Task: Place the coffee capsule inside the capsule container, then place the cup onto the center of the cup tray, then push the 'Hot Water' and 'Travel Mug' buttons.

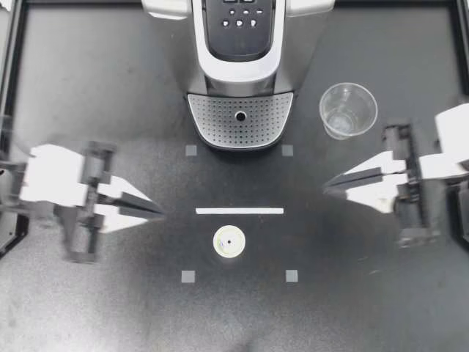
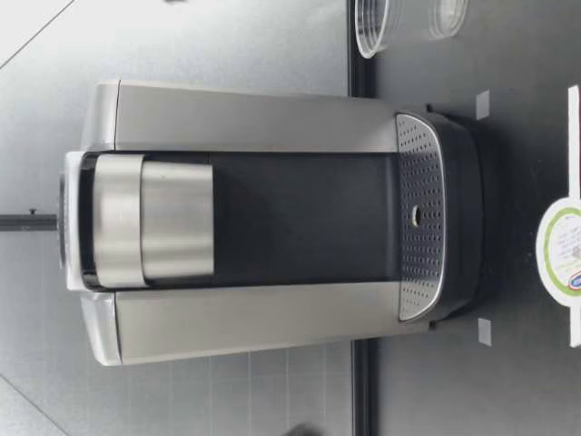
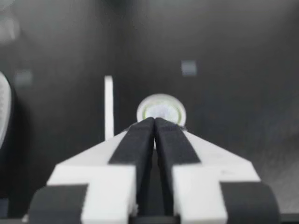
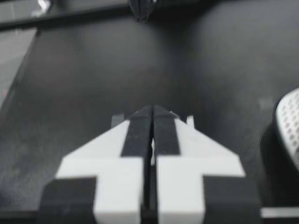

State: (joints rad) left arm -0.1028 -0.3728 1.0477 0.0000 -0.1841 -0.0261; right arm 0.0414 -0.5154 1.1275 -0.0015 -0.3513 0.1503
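Nothing of the task looks done yet. The capsule [image 1: 229, 240] sits on the tabletop [image 1: 88, 308] at lower centre of the top view, just below the white strip [image 1: 239, 210], foil face up. It is well apart from the machine [image 1: 242, 66] at upper centre. The cup [image 1: 348, 110] stands upright and empty to the right of the tray [image 1: 212, 117], not on it. The tray is bare. The buttons [image 1: 239, 22] at the top edge are untouched, as far as I can judge.

My left end effector [image 1: 160, 211] hangs at middle left with its fingers nearly closed, pinching nothing. In its wrist view the capsule [image 3: 161, 109] lies just ahead of the tips [image 3: 154, 122], with the strip [image 3: 108, 107] beside it. My right end effector [image 1: 327, 188] at middle right is pressed together and empty [image 4: 152, 109], below the cup and near it.

So all three steps are left: capsule, cup, buttons. From table height the machine's [image 2: 254, 227] head looks shut and I see no open capsule container, so I judge it needs opening first.

Little stands in the way. Four grey markers [image 1: 188, 276] and the strip lie flat. The cup [image 2: 372, 23] stands beside the tray [image 2: 419, 218], where my right arm could knock it on its way to the machine.
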